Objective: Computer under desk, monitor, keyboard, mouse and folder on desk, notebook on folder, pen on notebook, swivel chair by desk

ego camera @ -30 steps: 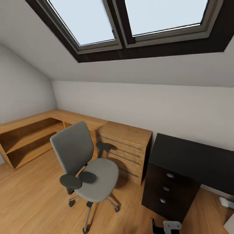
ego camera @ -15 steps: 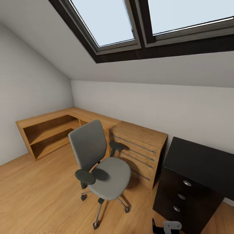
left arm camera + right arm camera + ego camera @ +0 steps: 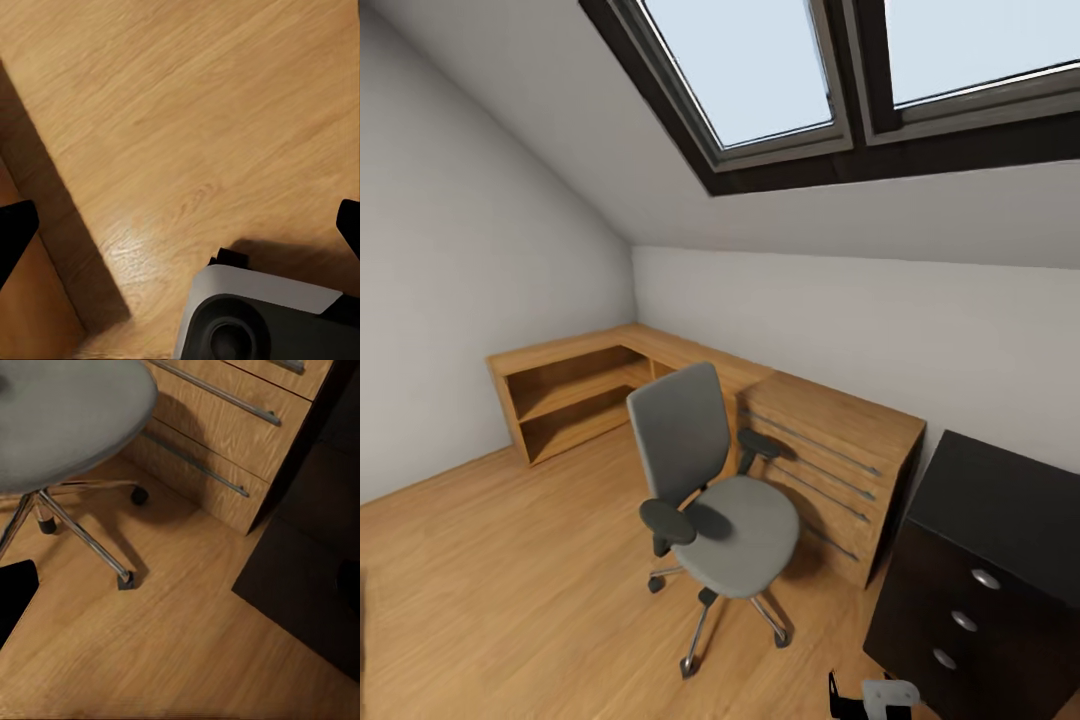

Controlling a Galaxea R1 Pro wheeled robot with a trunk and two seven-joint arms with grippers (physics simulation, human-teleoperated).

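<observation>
**Chair left of the desk, both arms low**

Seen from the head, one swivel chair stands on the floor left of the one desk, a wooden drawer chest between; its seat looks bare.

In the right wrist view the chair base lies near that arm, the nearer one; the right gripper is spread.

In the left wrist view the left gripper is likewise spread over floorboards.

One swivel chair stands on the wood floor, with two dark armrests. One black desk shows three silver knobs down its drawer front. One wooden drawer chest carries four long bar handles. One low wooden shelf unit runs along the wall. Two skylight panes sit overhead.
</observation>
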